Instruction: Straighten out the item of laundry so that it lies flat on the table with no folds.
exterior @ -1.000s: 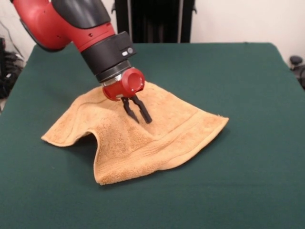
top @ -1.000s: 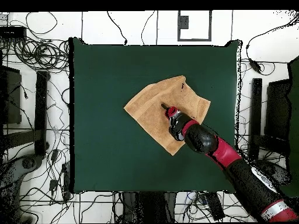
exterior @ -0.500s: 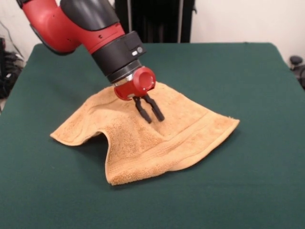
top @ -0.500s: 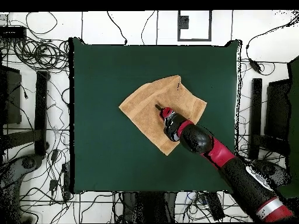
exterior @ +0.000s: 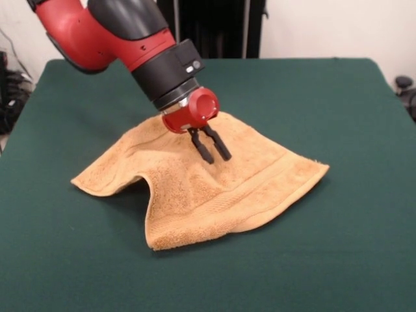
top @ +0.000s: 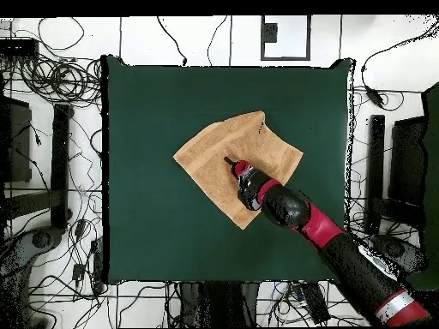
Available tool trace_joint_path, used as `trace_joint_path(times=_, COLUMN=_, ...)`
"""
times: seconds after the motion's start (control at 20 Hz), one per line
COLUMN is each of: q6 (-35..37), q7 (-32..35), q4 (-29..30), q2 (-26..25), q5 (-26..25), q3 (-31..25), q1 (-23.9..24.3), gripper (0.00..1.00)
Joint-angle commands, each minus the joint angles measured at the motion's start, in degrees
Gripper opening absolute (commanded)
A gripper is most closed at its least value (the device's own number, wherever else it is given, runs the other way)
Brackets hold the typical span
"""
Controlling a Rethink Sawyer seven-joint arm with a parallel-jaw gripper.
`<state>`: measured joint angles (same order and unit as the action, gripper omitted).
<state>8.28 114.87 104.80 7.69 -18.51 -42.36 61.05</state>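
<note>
The item of laundry (exterior: 195,195), a tan-orange terry towel, lies rumpled near the middle of the green table (exterior: 338,97). A raised fold arches up on its left front side. A woven band runs along its front right hem. My gripper (exterior: 218,157) comes down at a slant onto the towel's middle, fingers open and resting on the cloth. From above, the towel (top: 206,154) is a tilted, uneven shape on the table (top: 146,111). The gripper (top: 228,160) is near its centre, and the arm covers its lower right part.
Wide green felt surrounds the towel on all sides. A black stand (exterior: 211,29) rises behind the table's far edge. Tangled cables (top: 56,81) and dark equipment (top: 377,171) lie on the floor around the table.
In the front view the gripper has shifted to the right and the towel has slid right with it. The fold on the left side keeps its shape.
</note>
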Motion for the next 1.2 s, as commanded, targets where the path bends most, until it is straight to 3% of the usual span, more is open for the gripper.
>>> trace_joint_path(times=0.05, q6=8.3, q7=2.9, q4=3.5, q2=-4.4, q5=2.6, q3=-0.3, q1=-4.2, gripper=1.00)
trace_joint_path(times=0.5, q6=8.2, q7=2.7, q4=3.5, q2=-4.2, q5=2.6, q3=-0.1, q1=-4.3, gripper=1.00)
trace_joint_path(times=0.6, q6=2.7, q7=1.0, q4=1.7, q2=-0.8, q5=-2.5, q3=2.2, q1=-6.6, gripper=1.00)
trace_joint_path(times=0.8, q6=-12.6, q7=-1.4, q4=-6.0, q2=10.6, q5=-14.7, q3=13.1, q1=-15.6, gripper=1.00)
trace_joint_path(times=0.9, q6=-20.0, q7=-0.6, q4=-8.6, q2=14.5, q5=-16.3, q3=21.1, q1=-21.1, gripper=1.00)
trace_joint_path(times=1.0, q6=-23.2, q7=0.2, q4=-9.4, q2=15.4, q5=-16.1, q3=25.4, q1=-23.5, gripper=1.00)
trace_joint_path(times=1.2, q6=-24.2, q7=0.1, q4=-10.8, q2=15.2, q5=-17.3, q3=27.0, q1=-24.2, gripper=1.00)
